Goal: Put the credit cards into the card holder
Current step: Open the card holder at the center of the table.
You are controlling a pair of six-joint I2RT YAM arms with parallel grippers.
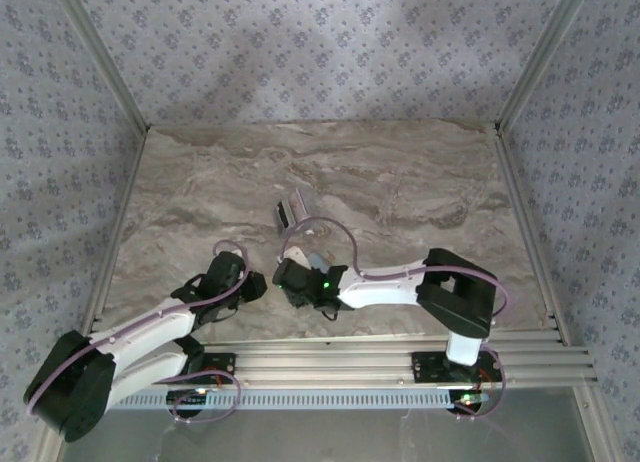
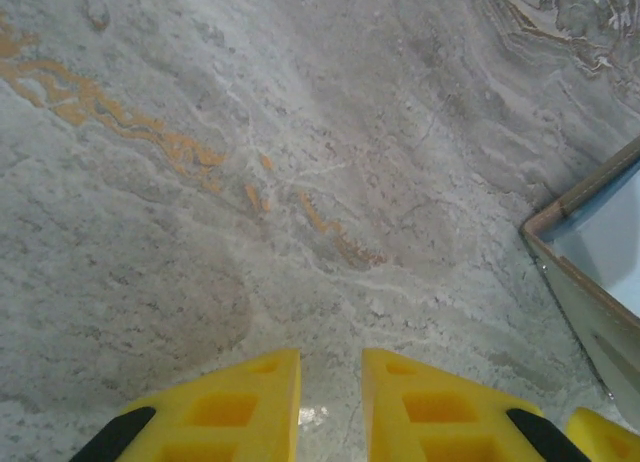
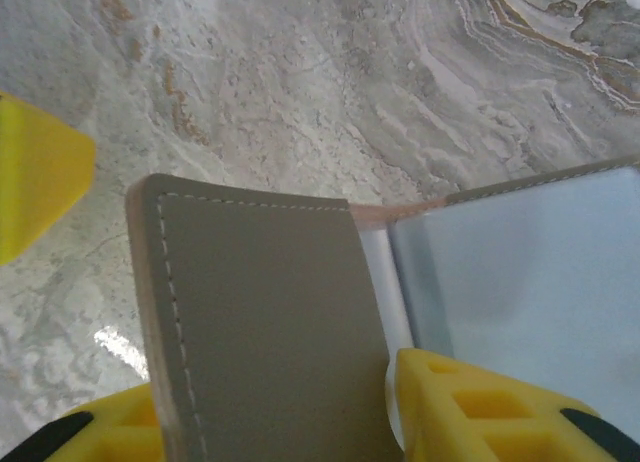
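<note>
tan card holder (image 3: 270, 312) in right end effector (image 3: 280, 382), credit cards (image 1: 290, 212) beyond.

A robot test cell in a lab: a marble-look counter (image 1: 420, 162) is boxed in by patterned walls (image 1: 320, 42) and aluminium posts (image 1: 100, 52). The left arm (image 1: 140, 337) and right arm (image 1: 390, 287) are bolted to a slotted aluminium rail (image 1: 330, 360).
</note>
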